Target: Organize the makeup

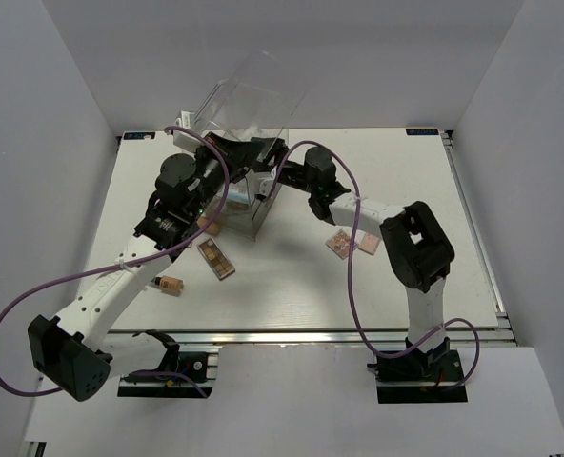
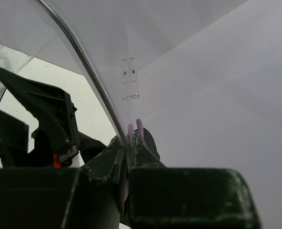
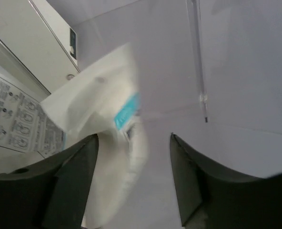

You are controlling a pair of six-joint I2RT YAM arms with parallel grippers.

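Observation:
My left gripper (image 1: 259, 149) is shut on the edge of the clear lid (image 1: 255, 90) of the plastic box (image 1: 247, 211) and holds it raised; the left wrist view shows the jaws (image 2: 131, 142) pinched on the lid's edge (image 2: 91, 71). My right gripper (image 1: 274, 187) is open at the box's right side. In the right wrist view a blurred white-and-blue packet (image 3: 107, 129) lies loose by its left finger (image 3: 72, 176), not clamped. A brown palette (image 1: 216, 258), a tan foundation bottle (image 1: 171, 285) and pink palettes (image 1: 342, 244) lie on the table.
The white table (image 1: 396, 171) has grey walls on three sides. A small tan item (image 1: 207, 225) lies by the box's left foot. The left arm's purple cable (image 1: 220, 186) loops near the box. A printed label sheet (image 3: 17, 121) shows at the left.

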